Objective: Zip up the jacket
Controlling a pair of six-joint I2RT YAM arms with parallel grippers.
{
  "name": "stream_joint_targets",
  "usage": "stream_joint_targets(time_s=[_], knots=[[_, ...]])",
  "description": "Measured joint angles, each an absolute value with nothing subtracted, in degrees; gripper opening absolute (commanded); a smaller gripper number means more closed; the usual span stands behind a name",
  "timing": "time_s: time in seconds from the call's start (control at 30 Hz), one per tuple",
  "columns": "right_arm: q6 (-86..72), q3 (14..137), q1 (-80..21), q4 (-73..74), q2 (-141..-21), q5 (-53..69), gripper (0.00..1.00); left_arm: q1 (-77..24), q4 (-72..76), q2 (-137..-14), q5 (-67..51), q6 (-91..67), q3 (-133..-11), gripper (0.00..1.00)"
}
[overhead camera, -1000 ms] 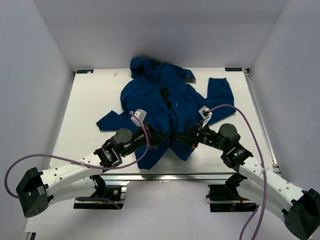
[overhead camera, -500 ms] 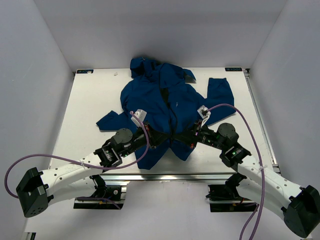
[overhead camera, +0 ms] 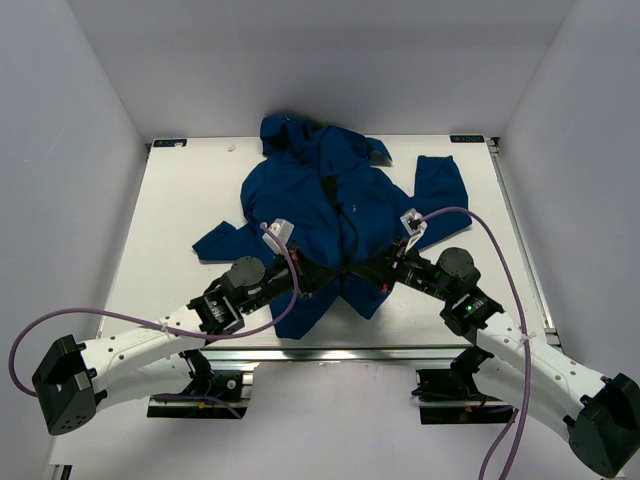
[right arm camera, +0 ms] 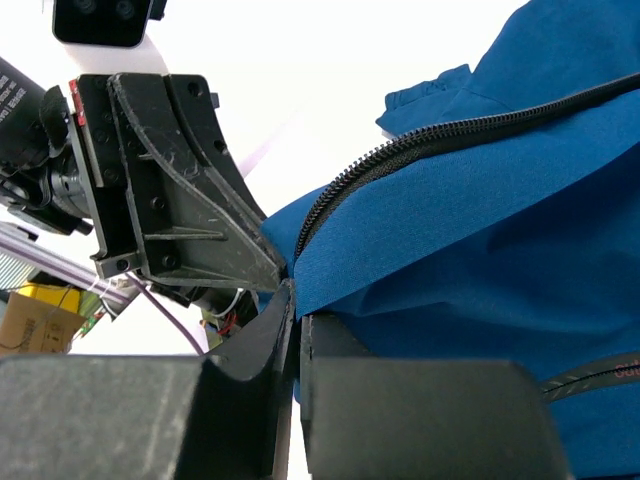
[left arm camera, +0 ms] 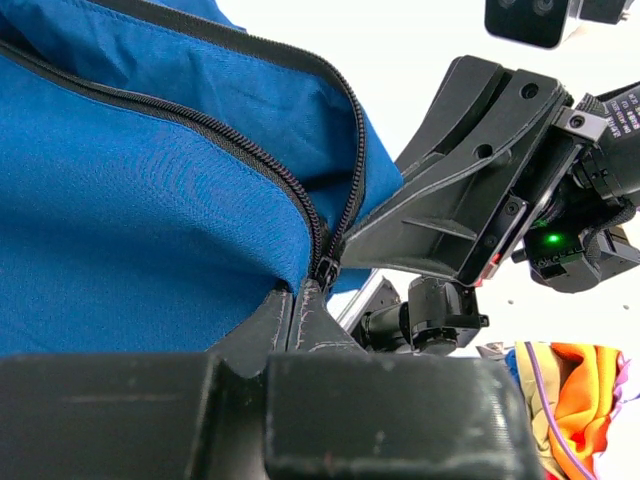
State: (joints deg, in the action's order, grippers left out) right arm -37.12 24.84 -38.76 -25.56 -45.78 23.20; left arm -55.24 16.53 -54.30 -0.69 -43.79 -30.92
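Jacket (overhead camera: 320, 195) solid blue, zipper (left arm camera: 220, 135) black. Left gripper (overhead camera: 325, 276) and right gripper (overhead camera: 366, 272) black, cable (overhead camera: 455, 209) purple, table (overhead camera: 190, 190) white. Orange and yellow cloth (left arm camera: 580, 385) at lower right of the left wrist view

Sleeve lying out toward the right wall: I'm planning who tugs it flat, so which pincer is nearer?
Right. The right pincer clamps the jacket hem left of that sleeve; the left pincer clamps it farther left.

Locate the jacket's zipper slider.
In the left wrist view, the zipper slider sits at the jacket's bottom hem, just above the left gripper's shut fingertips, with the right gripper beside it.
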Motion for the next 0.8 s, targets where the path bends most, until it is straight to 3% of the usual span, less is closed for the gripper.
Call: stream_joint_targets(time_s=[0.8], knots=[[-35.55,24.51,-38.76,-22.04,-44.71,23.73,0.0,-55.24,15.22,-52.03,-0.84,-43.97,-30.87,0.0]])
